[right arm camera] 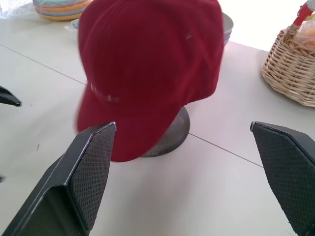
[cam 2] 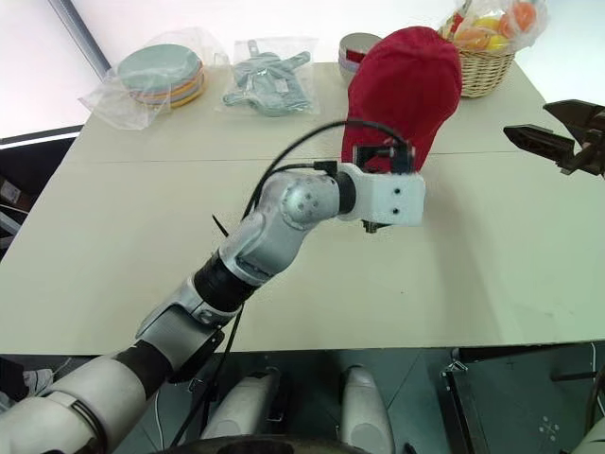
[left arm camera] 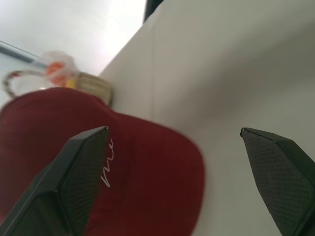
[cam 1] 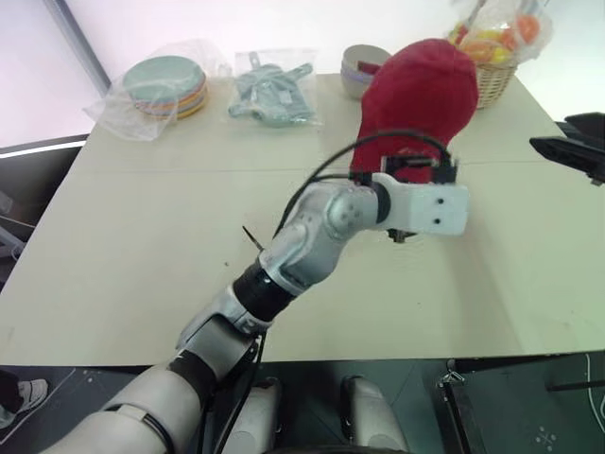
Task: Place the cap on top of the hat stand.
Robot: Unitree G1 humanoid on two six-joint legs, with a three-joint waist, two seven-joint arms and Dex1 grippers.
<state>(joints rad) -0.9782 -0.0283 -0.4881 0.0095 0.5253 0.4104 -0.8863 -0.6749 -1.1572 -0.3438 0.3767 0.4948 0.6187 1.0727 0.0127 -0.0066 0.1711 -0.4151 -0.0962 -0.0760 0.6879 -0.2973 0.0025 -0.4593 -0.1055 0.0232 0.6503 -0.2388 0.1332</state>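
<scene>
The dark red cap (right arm camera: 147,64) rests over the hat stand, covering its dome and stem; the stand's round grey base (right arm camera: 176,135) shows beneath it. The cap's brim hangs down toward me, with white script on the front (left arm camera: 107,164). My left gripper (left arm camera: 174,130) is open just in front of the cap's brim, its fingers spread wide with nothing between them. Off to the cap's right, my right gripper (cam 2: 548,140) is held above the table, open and empty, pointing at the cap.
Stacked coloured plates in a clear bag (cam 1: 165,87) lie at the table's back left. Beside them is a bag of grey-blue items (cam 1: 274,90). Lavender bowls (cam 1: 364,68) stand behind the cap. A wicker basket (cam 1: 496,71) sits at the back right.
</scene>
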